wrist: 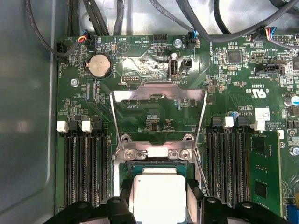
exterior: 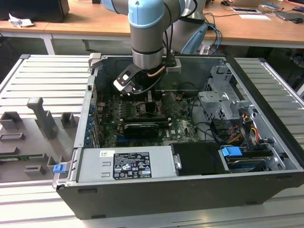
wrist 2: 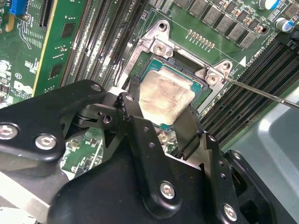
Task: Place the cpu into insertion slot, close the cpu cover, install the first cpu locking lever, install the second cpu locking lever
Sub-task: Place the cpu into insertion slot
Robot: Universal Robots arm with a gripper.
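- The arm reaches straight down into the open computer case. In the exterior view the gripper hangs over the motherboard at about 11 o'clock from the case's middle.
- The claw is wide open. In both wrist views its two black fingers sit near opposite edges of the cpu, which lies between them.
- The cpu, pale metal face up, lies squarely over the insertion slot. It looks low in the recess, though the fingers hide enough that I cannot tell if it is fully seated.
- In the first wrist view the cpu cover stands flipped open, hinged at the slot's edge just beyond the chip, with bare board showing through its window.
- A thin wire locking lever juts away from a corner of the socket frame, unlatched.
- Banks of black memory slots flank the socket on both sides.
- In the exterior view the grey power supply sits at about 7 o'clock in the case, and the metal drive cage at about 2 o'clock.
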